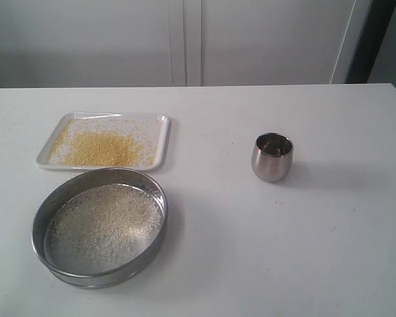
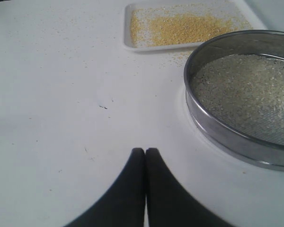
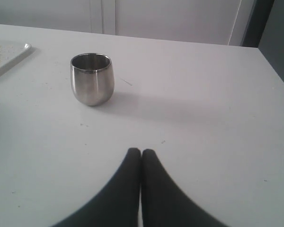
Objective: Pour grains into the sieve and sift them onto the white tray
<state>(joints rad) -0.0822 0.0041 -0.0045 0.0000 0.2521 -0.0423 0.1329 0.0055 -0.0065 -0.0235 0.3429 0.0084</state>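
Note:
The white tray (image 1: 162,140) lies at the back left of the table with golden-yellow grains (image 1: 104,148) spread on it. In front of it, on the table, stands the round steel sieve (image 1: 61,271), with paler coarse grains (image 1: 105,224) on its mesh. Neither arm shows in the exterior view. My left gripper (image 2: 145,150) is shut and empty over bare table, apart from the sieve (image 2: 227,137) and tray (image 2: 128,42). My right gripper (image 3: 141,151) is shut and empty, well short of the small steel cup (image 3: 92,79).
The rounded steel cup (image 1: 272,157) stands upright right of the table's middle. Stray granules lie scattered on the table (image 2: 61,94) near the tray. The far table edge meets white cabinet doors (image 1: 185,39). A corner of the tray (image 3: 9,54) shows in the right wrist view.

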